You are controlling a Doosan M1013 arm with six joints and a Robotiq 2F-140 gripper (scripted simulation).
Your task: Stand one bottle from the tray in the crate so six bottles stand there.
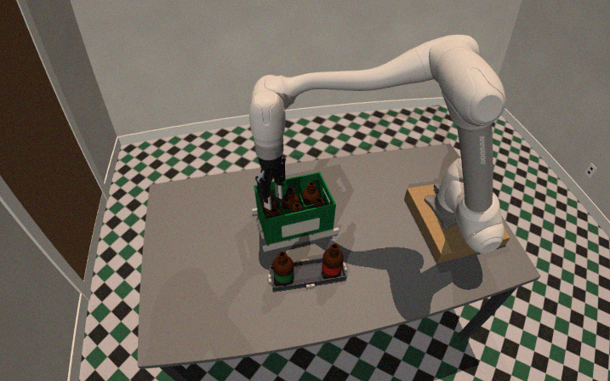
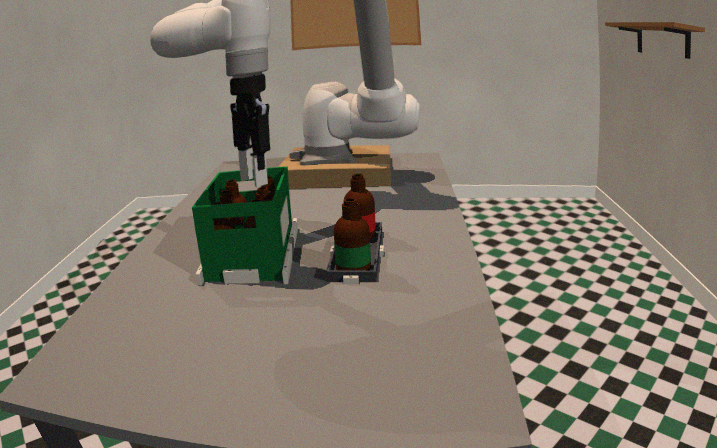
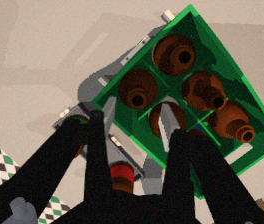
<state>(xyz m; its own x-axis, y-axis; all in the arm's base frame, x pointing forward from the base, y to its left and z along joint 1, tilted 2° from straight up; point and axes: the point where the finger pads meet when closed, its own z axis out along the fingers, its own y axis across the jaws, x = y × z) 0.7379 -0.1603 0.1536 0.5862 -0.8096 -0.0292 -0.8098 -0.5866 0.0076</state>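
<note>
The green crate (image 1: 295, 207) stands in the middle of the table and holds several brown bottles, upright in its cells. My gripper (image 1: 271, 196) hangs over the crate's left end, its fingertips at rim height. It is partly open with nothing gripped. In the wrist view the fingers straddle a cell with a bottle top (image 3: 161, 117) standing free below them. On the dark tray (image 1: 308, 276) in front of the crate, a green-labelled bottle (image 1: 282, 269) and a red-labelled bottle (image 1: 333, 260) stand upright. The crate also shows in the exterior view (image 2: 242, 228).
The arm's base sits on a wooden block (image 1: 440, 222) at the table's right side. The crate rests on a pale holder (image 2: 238, 275). The tray (image 2: 354, 271) lies close beside the crate. The floor around the table is checkered.
</note>
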